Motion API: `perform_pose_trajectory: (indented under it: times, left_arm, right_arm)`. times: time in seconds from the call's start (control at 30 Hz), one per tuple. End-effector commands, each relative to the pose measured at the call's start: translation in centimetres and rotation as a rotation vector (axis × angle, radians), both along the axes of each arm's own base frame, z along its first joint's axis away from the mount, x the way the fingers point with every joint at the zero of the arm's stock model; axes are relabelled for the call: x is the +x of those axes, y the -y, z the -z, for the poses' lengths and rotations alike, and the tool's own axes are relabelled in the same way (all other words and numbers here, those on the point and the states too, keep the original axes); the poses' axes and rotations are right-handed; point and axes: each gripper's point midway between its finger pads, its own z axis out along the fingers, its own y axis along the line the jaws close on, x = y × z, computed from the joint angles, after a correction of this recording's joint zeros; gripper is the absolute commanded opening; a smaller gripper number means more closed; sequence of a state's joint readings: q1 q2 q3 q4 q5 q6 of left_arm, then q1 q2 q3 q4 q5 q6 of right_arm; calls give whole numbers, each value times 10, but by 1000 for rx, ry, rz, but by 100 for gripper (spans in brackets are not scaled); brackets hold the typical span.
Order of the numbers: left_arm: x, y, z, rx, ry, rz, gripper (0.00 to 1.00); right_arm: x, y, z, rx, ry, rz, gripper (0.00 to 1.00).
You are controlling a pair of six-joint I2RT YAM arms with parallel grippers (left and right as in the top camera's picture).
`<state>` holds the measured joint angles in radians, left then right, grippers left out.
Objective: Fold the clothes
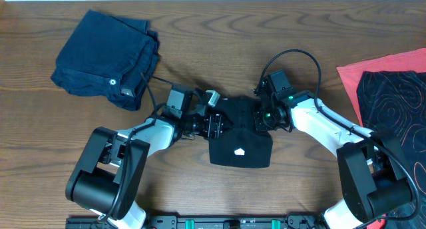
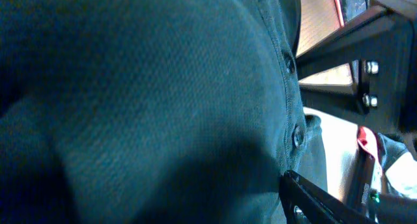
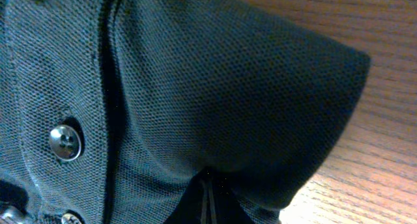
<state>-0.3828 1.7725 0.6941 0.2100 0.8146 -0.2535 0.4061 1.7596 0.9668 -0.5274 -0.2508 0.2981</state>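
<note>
A black shirt (image 1: 241,152) with a small white logo lies folded at the table's middle front. My left gripper (image 1: 214,124) is at its upper left edge and my right gripper (image 1: 265,119) at its upper right edge. In the right wrist view the fingers (image 3: 208,198) are pinched together on the dark knit fabric (image 3: 195,74), next to a button placket (image 3: 65,141). In the left wrist view the fabric (image 2: 163,87) fills the frame up against the camera and leaves one finger showing at the lower right; buttons (image 2: 298,136) show at its edge.
A folded dark blue garment (image 1: 106,56) lies at the back left. A red cloth (image 1: 373,72) and a black garment with pale line print (image 1: 396,106) lie at the right edge. Bare wood table (image 1: 213,29) lies behind the arms.
</note>
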Motion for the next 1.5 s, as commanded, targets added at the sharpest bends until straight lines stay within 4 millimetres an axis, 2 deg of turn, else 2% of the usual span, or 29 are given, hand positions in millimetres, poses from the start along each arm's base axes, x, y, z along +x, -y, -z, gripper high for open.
perform_pose_trajectory:
  times: [0.0, 0.1, 0.13, 0.17, 0.2, 0.3, 0.47, 0.57, 0.6, 0.63, 0.67, 0.83, 0.93, 1.0, 1.07, 1.17, 1.23, 1.27, 1.37, 1.47]
  left_arm:
    - [0, 3, 9, 14, -55, -57, 65]
    - [2, 8, 5, -11, -78, -86, 43]
    - [3, 9, 5, -15, -86, -93, 29]
    - [3, 9, 5, -16, -91, -97, 10]
    - [3, 9, 5, -16, -92, -98, 6]
    - [3, 9, 4, -19, -94, -97, 6]
    - [7, 15, -19, -129, -74, -50, 6]
    - [20, 18, -56, -232, -56, -26, 6]
    - [26, 18, -71, -267, -42, -17, 6]
    - [36, 16, -98, -317, -9, -8, 6]
    - [41, 15, -109, -334, 8, -7, 6]
    - [83, -14, -190, -416, 183, -57, 6]
    - [111, -47, -231, -434, 271, -147, 6]
    - [136, -79, -249, -420, 322, -271, 6]
    - [162, -123, -260, -412, 333, -440, 6]
    - [184, -191, -271, -399, 359, -647, 6]
    - [193, -238, -270, -380, 368, -799, 6]
    - [197, -263, -266, -362, 362, -889, 6]
    - [202, -323, -244, -298, 328, -1113, 6]
    - [208, -356, -221, -279, 294, -1231, 6]
  right_arm:
    - [-21, 9, 32, -59, -92, -22, 1]
    - [-22, 10, 32, -60, -96, -22, 1]
    - [-23, 10, 32, -61, -97, -22, 1]
    - [-23, 10, 32, -62, -99, -22, 1]
    - [-25, 11, 32, -64, -105, -22, 1]
    - [-31, 13, 24, -68, -123, -22, 1]
    - [-36, 18, -14, -51, -76, -23, 1]
    - [-29, 21, -48, -10, 18, 0, 1]
    - [-26, 23, -62, 8, 56, 22, 1]
    - [-21, 28, -81, 37, 106, 71, 1]
    - [-19, 30, -89, 50, 127, 90, 1]
    - [-12, 49, -139, 125, 265, 214, 1]
    - [-14, 54, -153, 139, 307, 227, 1]
    - [-16, 54, -153, 138, 304, 227, 1]
    - [-17, 56, -150, 128, 288, 229, 1]
    - [-18, 56, -143, 114, 262, 230, 1]
    - [-18, 56, -138, 108, 247, 231, 1]
    - [-17, 56, -135, 104, 238, 231, 1]
    - [-17, 56, -128, 94, 211, 232, 1]
    - [-19, 56, -121, 83, 184, 232, 1]
